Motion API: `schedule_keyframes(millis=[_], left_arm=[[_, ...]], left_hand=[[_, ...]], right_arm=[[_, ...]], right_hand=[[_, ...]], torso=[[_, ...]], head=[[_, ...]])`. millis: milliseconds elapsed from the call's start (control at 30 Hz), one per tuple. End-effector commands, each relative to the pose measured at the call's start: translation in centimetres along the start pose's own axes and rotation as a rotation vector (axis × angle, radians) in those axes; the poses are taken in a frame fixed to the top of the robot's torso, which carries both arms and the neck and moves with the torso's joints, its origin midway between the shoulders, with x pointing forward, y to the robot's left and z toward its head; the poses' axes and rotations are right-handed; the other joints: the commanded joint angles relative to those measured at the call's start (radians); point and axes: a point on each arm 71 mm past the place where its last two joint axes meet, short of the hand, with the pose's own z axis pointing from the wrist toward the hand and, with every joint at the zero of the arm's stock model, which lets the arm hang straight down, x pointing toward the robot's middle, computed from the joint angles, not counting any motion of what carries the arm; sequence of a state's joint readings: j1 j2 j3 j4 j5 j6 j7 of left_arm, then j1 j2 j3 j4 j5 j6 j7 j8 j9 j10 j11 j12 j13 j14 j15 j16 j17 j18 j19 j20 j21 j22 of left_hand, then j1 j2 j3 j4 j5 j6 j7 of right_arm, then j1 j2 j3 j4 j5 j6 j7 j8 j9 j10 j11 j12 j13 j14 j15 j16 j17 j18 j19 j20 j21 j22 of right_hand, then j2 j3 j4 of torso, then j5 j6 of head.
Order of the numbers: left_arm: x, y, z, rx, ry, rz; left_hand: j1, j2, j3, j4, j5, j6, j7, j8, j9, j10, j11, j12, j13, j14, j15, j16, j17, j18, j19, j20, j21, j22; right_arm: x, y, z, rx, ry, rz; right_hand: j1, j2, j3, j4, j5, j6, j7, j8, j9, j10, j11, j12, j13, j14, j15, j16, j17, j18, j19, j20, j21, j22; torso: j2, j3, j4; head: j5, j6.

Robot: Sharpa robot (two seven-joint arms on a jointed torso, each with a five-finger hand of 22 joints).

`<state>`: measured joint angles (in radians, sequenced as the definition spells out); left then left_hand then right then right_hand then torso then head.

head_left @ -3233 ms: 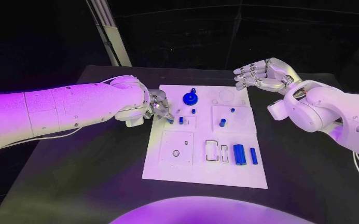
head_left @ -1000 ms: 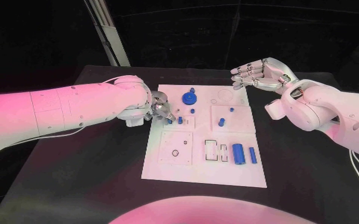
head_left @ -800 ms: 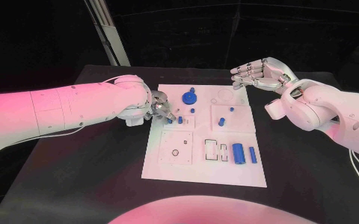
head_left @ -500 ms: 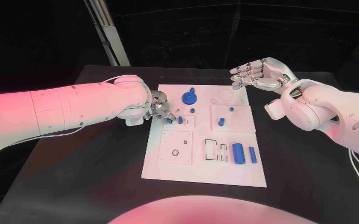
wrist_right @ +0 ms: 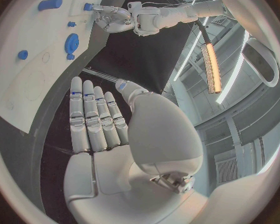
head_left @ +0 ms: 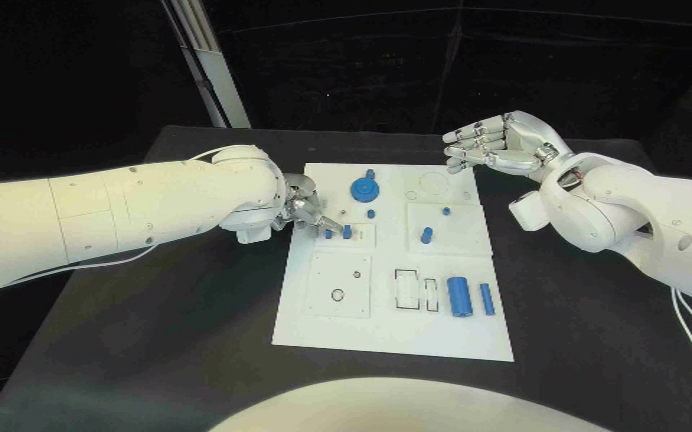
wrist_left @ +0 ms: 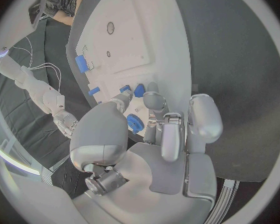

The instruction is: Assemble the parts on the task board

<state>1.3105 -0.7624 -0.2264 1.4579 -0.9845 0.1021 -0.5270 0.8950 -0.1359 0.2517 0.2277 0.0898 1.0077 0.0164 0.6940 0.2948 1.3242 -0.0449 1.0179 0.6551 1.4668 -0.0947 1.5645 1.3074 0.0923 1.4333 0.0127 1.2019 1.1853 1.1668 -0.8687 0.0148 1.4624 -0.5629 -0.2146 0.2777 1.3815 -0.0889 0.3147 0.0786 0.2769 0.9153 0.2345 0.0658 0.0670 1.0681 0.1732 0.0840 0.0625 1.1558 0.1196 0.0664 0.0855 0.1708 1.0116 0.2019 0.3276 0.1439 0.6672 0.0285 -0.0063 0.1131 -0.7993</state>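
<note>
The white rectangular task board point(head_left: 397, 272) lies in the middle of the black surface point(head_left: 173, 322). The left hand point(head_left: 300, 208) reaches over the board's left edge, in its far half, with the fingers bent down towards two small blue pegs point(head_left: 338, 233) standing side by side in a raised square there; the fingertips point(wrist_left: 152, 91) are at the pegs, but whether they pinch one or only touch it cannot be told. Beyond the pegs a round blue gear-like disc point(head_left: 366, 190) sits on the board, with a small blue stud point(head_left: 372, 174) just on its far side. On the right of the board's far half a short blue pin point(head_left: 428, 236) lies in another raised square. In the near half, towards the right edge, a thick blue cylinder point(head_left: 460, 297) lies beside a thinner blue rod point(head_left: 488, 299). The right hand point(head_left: 495, 148) hangs above the far right corner of the board, holding nothing, its fingers straight and side by side with the thumb apart from them.
</note>
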Motion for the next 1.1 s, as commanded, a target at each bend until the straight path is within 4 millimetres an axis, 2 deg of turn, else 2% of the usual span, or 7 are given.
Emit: schedule_keyframes(millis=[33, 267, 500, 600, 767, 933, 1100], left_arm=[[-0.6, -0.2, -0.2, 0.073, -0.072, -0.096], [-1.2, -0.3, -0.5, 0.179, -0.130, -0.213], [-1.9, -0.6, -0.9, 0.294, -0.202, -0.285], [-2.4, -1.3, -1.1, 0.382, -0.262, -0.305], [-2.9, -3.2, -1.4, 0.521, -0.380, -0.198], [-2.6, -5.0, -1.1, 0.617, -0.448, -0.045], [-2.0, -6.3, -0.2, 0.654, -0.464, 0.083]], left_hand=[[0.020, 0.004, -0.066, 0.045, -0.039, -0.015, 0.009, -0.009, -0.004, -0.028, 0.007, -0.030, -0.040, 0.101, -0.001, 0.001, 0.250, 0.008, -0.013, 0.002, -0.031, -0.028], [0.088, 0.027, -0.150, 0.062, -0.035, -0.087, 0.039, -0.050, -0.024, -0.095, 0.027, -0.100, -0.147, 0.088, 0.014, -0.023, 0.192, 0.021, -0.039, 0.013, -0.099, -0.090], [0.150, 0.044, -0.213, 0.062, -0.024, -0.132, 0.063, -0.068, -0.034, -0.152, 0.048, -0.113, -0.163, 0.073, 0.033, -0.050, 0.133, 0.040, -0.075, 0.030, -0.189, -0.171], [0.217, 0.070, -0.221, 0.052, 0.021, -0.161, 0.077, -0.058, -0.030, -0.222, 0.063, -0.135, -0.178, 0.000, 0.046, -0.165, -0.080, 0.084, -0.189, 0.042, -0.429, -0.385], [0.445, 0.102, -0.140, -0.061, 0.037, -0.232, 0.108, -0.063, -0.041, -0.349, 0.090, -0.205, -0.226, -0.111, 0.066, -0.331, -0.326, 0.090, -0.242, 0.062, -0.536, -0.459], [0.557, 0.043, -0.001, -0.137, 0.029, -0.218, 0.143, -0.204, -0.139, -0.427, 0.125, -0.384, -0.373, -0.118, 0.095, -0.348, -0.354, 0.089, -0.225, 0.086, -0.571, -0.488], [0.547, 0.003, 0.051, -0.156, 0.026, -0.169, 0.137, -0.267, -0.181, -0.414, 0.131, -0.451, -0.444, -0.096, 0.100, -0.319, -0.320, 0.091, -0.203, 0.090, -0.570, -0.491]], right_arm=[[0.1, 0.1, 0.1, -0.006, 0.009, 0.007], [0.1, 0.1, 0.2, -0.006, 0.009, 0.006], [0.2, 0.1, 0.3, -0.005, 0.010, 0.004], [0.1, 0.1, 0.3, -0.004, 0.010, 0.003], [0.1, 0.0, 0.3, -0.004, 0.009, 0.003], [0.1, 0.0, 0.4, -0.005, 0.011, 0.003], [0.2, 0.0, 0.4, -0.005, 0.013, 0.004]], right_hand=[[-0.010, -0.004, 0.000, -0.006, 0.006, -0.004, 0.008, -0.004, -0.001, -0.006, 0.003, -0.006, -0.001, -0.005, 0.000, -0.004, -0.001, 0.006, -0.002, 0.009, -0.004, -0.001], [-0.009, -0.003, 0.001, -0.008, 0.006, -0.005, 0.008, -0.004, -0.001, -0.007, 0.003, -0.005, 0.000, -0.006, 0.000, -0.004, -0.002, 0.006, -0.002, 0.009, -0.005, -0.002], [-0.009, -0.003, 0.001, -0.008, 0.006, -0.005, 0.008, -0.004, -0.001, -0.007, 0.003, -0.005, 0.000, -0.006, 0.000, -0.004, -0.002, 0.006, -0.002, 0.009, -0.005, -0.002], [-0.009, -0.003, 0.001, -0.008, 0.006, -0.005, 0.008, -0.004, -0.001, -0.007, 0.003, -0.005, 0.000, -0.006, 0.000, -0.004, -0.002, 0.006, -0.002, 0.009, -0.005, -0.002], [-0.009, -0.003, 0.001, -0.008, 0.006, -0.005, 0.008, -0.004, -0.001, -0.007, 0.003, -0.005, 0.000, -0.006, 0.000, -0.004, -0.002, 0.006, -0.002, 0.009, -0.005, -0.002], [-0.009, -0.003, 0.001, -0.009, 0.006, -0.005, 0.008, -0.004, -0.001, -0.007, 0.003, -0.005, 0.000, -0.006, 0.000, -0.004, -0.002, 0.006, -0.002, 0.009, -0.005, -0.002], [-0.008, 0.000, 0.002, -0.011, 0.006, -0.005, 0.008, -0.003, -0.001, -0.007, 0.002, -0.004, 0.000, -0.006, 0.000, -0.003, -0.004, 0.007, -0.001, 0.009, -0.007, -0.003]], torso=[[0.000, 0.0008, 0.0002], [0.001, -0.0001, 0.0003], [0.000, 0.0005, -0.0008], [0.000, 0.0009, -0.0006], [0.001, 0.0003, -0.0013], [0.001, 0.0012, -0.0022], [0.003, 0.0018, -0.0047]], head=[[0.000, 0.001], [-0.001, 0.003], [-0.002, 0.004], [-0.004, 0.007], [-0.010, 0.013], [-0.014, 0.016], [-0.015, 0.021]])
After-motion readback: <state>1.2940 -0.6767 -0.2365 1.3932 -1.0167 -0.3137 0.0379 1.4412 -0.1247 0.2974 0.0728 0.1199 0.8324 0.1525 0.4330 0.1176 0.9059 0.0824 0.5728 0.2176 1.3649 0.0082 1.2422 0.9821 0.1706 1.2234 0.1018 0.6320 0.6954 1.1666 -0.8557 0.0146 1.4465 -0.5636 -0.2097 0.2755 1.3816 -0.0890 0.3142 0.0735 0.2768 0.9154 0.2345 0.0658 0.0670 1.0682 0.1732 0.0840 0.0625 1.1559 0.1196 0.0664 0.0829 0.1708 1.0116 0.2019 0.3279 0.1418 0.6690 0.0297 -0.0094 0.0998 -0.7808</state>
